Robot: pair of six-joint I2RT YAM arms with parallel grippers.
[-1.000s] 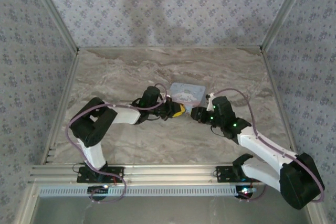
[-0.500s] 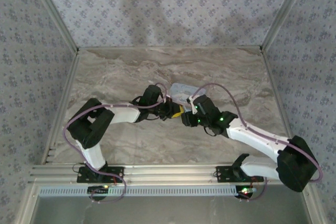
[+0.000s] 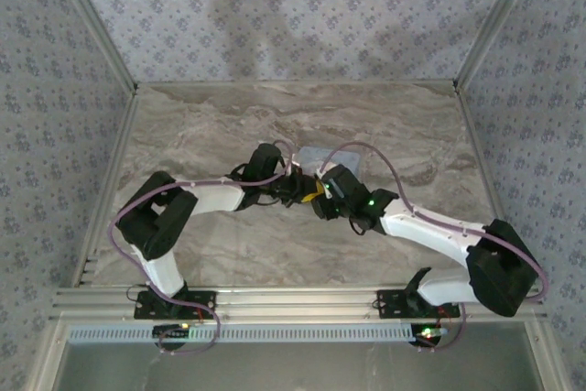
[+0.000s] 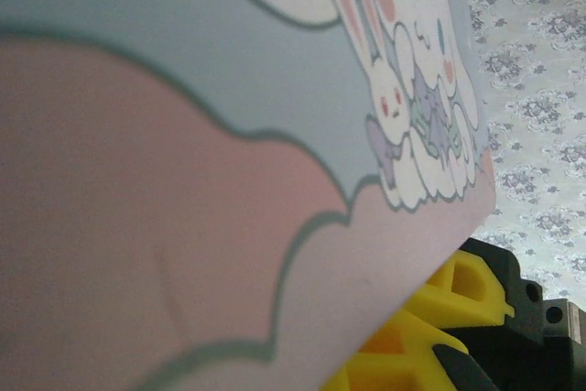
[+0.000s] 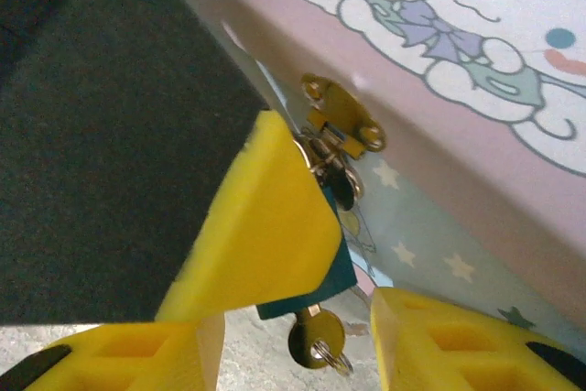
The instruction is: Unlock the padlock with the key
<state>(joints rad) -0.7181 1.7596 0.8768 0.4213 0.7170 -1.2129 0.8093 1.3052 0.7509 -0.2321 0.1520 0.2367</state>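
On the tin's [image 5: 476, 199] hasp [image 5: 343, 121] hangs the padlock [image 5: 334, 267], likely light, rigid and swingy; its key [image 5: 314, 334], best pinched by the flat bow, sits between the parted right pincer's [image 5: 339, 244] fingers [image 5: 265, 226], left pincer [image 3: 300, 191] closed.

The tin [image 5: 494, 180] is pink and pale blue with white cartoon rabbits; the padlock [image 5: 307, 301] teal, the key [image 5: 316, 336] gold, the counter [image 3: 211, 125] grey veined marble.

Comprised a left arm [image 3: 206, 199] and right arm [image 3: 426, 229] of white tubular links and boxy black joint housings, trailed looping mauve cables [image 3: 351, 147], bore small green lights [image 3: 371, 199], and ended in chunky yellow fingers [image 5: 265, 226] on black mounts.
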